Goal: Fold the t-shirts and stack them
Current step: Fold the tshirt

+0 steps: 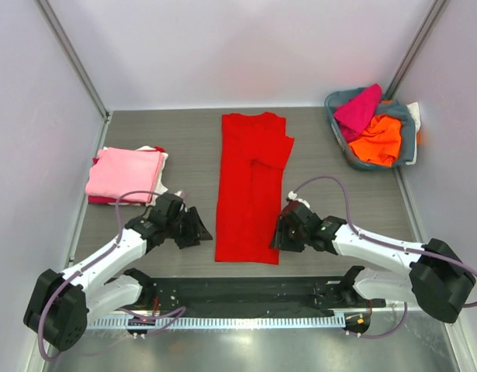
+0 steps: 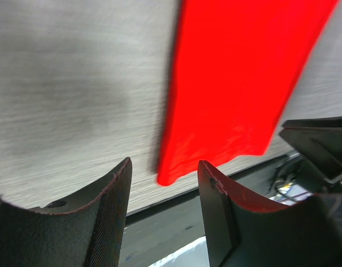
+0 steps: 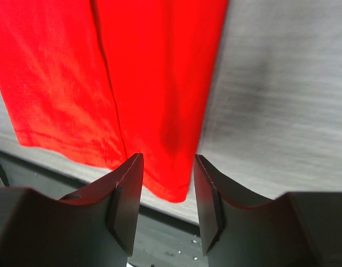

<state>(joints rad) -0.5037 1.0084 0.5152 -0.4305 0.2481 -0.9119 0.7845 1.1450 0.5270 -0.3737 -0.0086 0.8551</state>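
The red t-shirt [image 1: 250,190] lay folded into a long strip mid-table, with its near hem between the arms. The left gripper [image 1: 195,227] and right gripper [image 1: 279,234] both gaped empty beside the near corners. It looked like thin, floppy cloth (light, bound to sag), so I'd pinch those hem corners.

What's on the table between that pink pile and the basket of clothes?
The red t-shirt, folded lengthwise, lies between the pink pile and the basket, in the top view.

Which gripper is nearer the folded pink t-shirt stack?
Left. The left gripper sits between the folded pink t-shirt stack and the red t-shirt; the right gripper is beyond it.
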